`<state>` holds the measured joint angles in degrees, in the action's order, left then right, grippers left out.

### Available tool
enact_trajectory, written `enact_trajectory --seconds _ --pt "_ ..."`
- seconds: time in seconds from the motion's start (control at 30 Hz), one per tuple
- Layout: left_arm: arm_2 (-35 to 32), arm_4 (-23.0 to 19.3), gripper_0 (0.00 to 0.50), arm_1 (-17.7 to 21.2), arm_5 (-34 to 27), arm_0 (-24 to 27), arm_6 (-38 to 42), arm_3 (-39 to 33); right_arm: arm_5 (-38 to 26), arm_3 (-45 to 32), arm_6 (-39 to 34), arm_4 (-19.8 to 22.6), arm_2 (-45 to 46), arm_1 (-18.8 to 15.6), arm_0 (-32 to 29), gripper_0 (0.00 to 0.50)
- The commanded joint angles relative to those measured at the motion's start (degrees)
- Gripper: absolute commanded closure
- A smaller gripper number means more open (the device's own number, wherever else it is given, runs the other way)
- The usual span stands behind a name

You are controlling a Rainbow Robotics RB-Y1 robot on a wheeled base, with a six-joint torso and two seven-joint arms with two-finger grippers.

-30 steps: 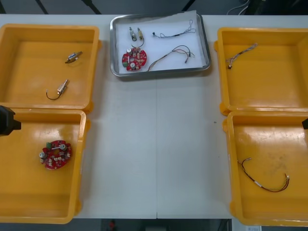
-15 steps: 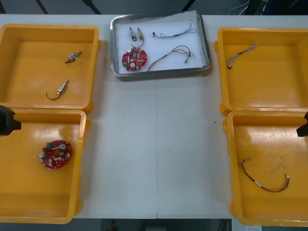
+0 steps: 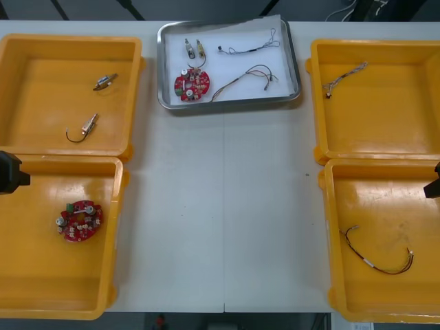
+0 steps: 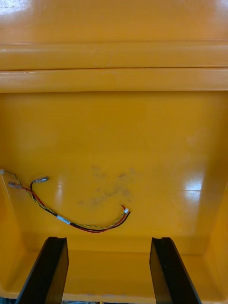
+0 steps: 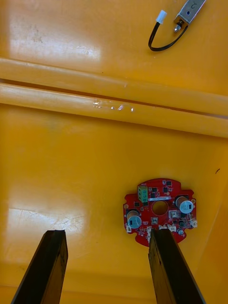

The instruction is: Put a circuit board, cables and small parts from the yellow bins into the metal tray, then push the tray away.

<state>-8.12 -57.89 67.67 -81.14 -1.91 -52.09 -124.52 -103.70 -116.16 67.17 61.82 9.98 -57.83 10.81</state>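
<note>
The right gripper (image 4: 108, 241) had its jaws released. They stood wide apart with nothing between them, over the near right bin (image 3: 331, 240). A red and yellow cable (image 4: 71, 219) lay untouched on the bin floor just beyond the fingers. The left gripper (image 5: 107, 233) was likewise open and empty over the near left bin (image 3: 117, 234). A spare board (image 5: 159, 211) lay flat there, close by one finger but apart from it.

Farther out, the far left bin (image 3: 69, 39) held a small part with a black lead (image 5: 189, 9) and a second small part (image 3: 104, 82). The far right bin (image 3: 316, 103) held one pale cable (image 3: 344, 75).

The tray (image 3: 230, 104) sat at the far middle of the table (image 3: 227, 206), between the two far bins. On its white lining lay a board (image 3: 192, 84), with two small metal parts (image 3: 192, 48) just beyond it. To the right of these were a thin cable (image 3: 251, 47) and a dark looped cable (image 3: 247, 74).

By that showing, the loading looked complete, since a board, cables and parts were all in the tray. The tray lay close to the far edge of the table, so the push appeared done as well, or had very little left in it. Both arms were out at the sides with nothing in their grasp, which fitted a finished job. What lay in the bins seemed to be leftover stock rather than work owed.
</note>
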Motion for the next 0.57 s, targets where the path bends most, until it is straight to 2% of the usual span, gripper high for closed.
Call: enact_trajectory --seconds 0.03,0.57 --pt "-1.2 -0.4 0.000 -0.4 -0.4 0.0 0.4 -0.3 0.4 -1.2 -1.6 -0.5 1.7 0.3 -0.7 0.000" --pt "-1.2 -0.4 0.000 -0.4 -0.4 0.0 0.4 -0.3 0.4 -1.2 -1.6 -0.5 1.7 0.3 -0.7 0.000"
